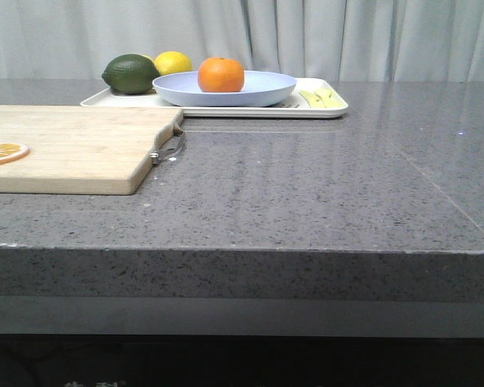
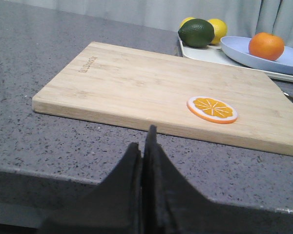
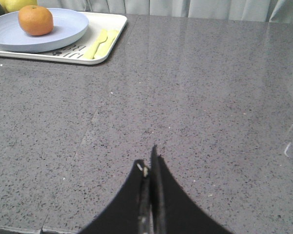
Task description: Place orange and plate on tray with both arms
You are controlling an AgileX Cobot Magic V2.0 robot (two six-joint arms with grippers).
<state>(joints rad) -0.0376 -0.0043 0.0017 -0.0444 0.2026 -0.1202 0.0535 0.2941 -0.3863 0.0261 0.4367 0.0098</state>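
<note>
The orange (image 1: 221, 74) sits in the lavender-blue plate (image 1: 266, 87), and the plate rests on the cream-white tray (image 1: 332, 106) at the far side of the counter; you may judge placement complete. The left gripper (image 2: 144, 161) and right gripper (image 3: 150, 183) are both closed with nothing held, well apart from the tray. Residual risk: the plate is shallow, so any knock to the tray could roll the orange out. Only the left wrist view shows the whole cutting board (image 2: 151, 92) and its orange slice (image 2: 212, 108); only the right wrist view shows clearly the yellow cutlery (image 3: 101, 43).
</note>
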